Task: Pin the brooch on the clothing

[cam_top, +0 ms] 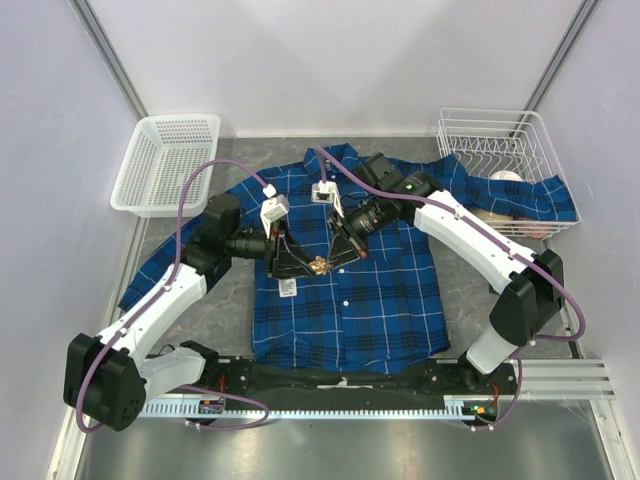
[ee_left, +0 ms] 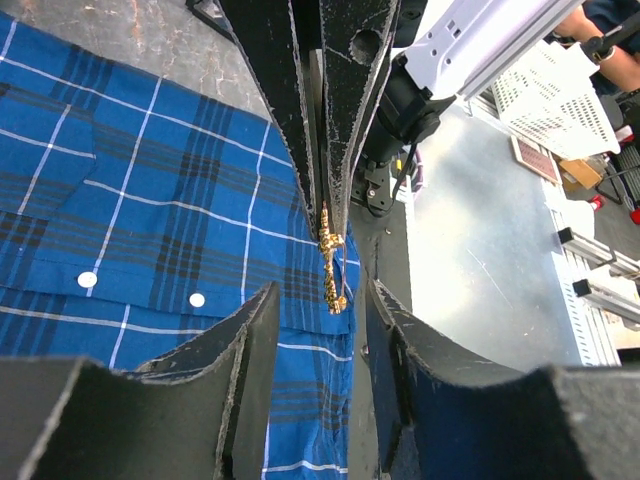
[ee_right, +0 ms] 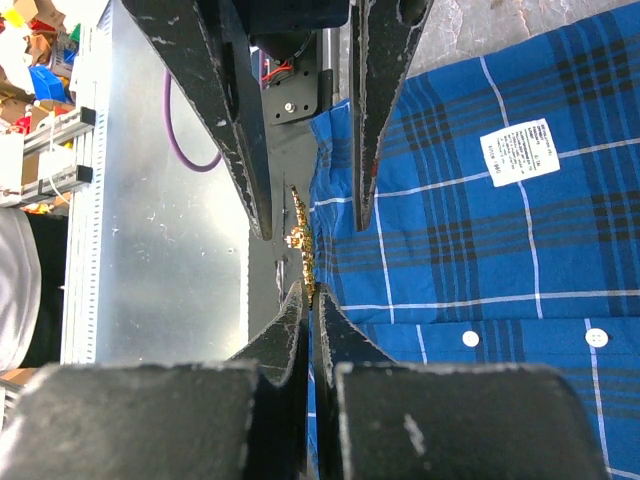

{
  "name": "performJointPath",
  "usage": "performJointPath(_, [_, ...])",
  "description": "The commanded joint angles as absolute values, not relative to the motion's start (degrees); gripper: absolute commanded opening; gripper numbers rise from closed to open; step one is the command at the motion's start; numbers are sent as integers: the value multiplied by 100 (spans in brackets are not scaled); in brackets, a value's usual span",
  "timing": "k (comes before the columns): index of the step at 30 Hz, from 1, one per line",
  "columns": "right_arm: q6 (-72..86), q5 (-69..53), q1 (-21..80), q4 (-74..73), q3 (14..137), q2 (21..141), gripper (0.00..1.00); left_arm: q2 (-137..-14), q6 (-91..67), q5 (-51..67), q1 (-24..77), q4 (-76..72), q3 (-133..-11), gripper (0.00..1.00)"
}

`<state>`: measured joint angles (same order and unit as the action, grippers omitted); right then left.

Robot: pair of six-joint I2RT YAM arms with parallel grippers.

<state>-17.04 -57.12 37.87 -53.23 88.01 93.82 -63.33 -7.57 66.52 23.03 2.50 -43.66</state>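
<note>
Nearest the lens in the left wrist view, the left gripper [ee_left: 322,292] has its two fingers spread apart, gripping nothing. The brooch [ee_left: 331,265] sits just ahead of the gap between them. It is pinched by its far end in the closed tips of the right gripper [ee_left: 322,215], which reaches in from the opposite side. The shirt [ee_left: 130,200] lies below and to one side of both jaws.

In the right wrist view, that gripper's own fingers are pressed together on the gold ornament. It juts forward from the tips into the open span of the left fingers.

From above, both sets of jaws meet tip to tip over the shirt's front, with the brooch between them.

I judge this to be the hand-over or clasp-opening step, with no pinning begun. Next, the left fingers would likely have to close precisely on the free end. The pin does not touch the cloth.
</note>
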Motion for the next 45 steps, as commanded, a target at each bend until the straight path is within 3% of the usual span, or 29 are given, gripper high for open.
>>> performJointPath(1, [-1731, -5836, 3841, -5212, 8982, 9325, 0, -6363, -606, 6821, 2373, 44, -4553, 45])
performJointPath(3, [-1731, -5818, 3850, -5212, 8982, 9334, 0, -6363, -685, 6785, 2373, 18, -4553, 40])
performJointPath(8, [-1749, -5774, 3876, -5203, 9000, 9343, 0, -6433, -843, 6680, 2382, -140, -4588, 38])
performJointPath(15, [-1767, -5739, 3876, -5238, 8982, 9325, 0, -6477, -905, 6706, 2382, -184, -4579, 12])
performJointPath(21, [-1503, -5888, 3876, -5081, 9009, 9360, 0, -6486, -1098, 6548, 2408, -299, -4509, 2])
performJointPath(38, [-967, -6100, 3815, -4676, 8974, 9466, 0, -6214, -2382, 5563, 2619, -1371, -3946, 2])
performJointPath(45, [-958, -6073, 3771, -4658, 8930, 9475, 0, -6214, -2593, 5642, 2628, -1494, -3946, 24])
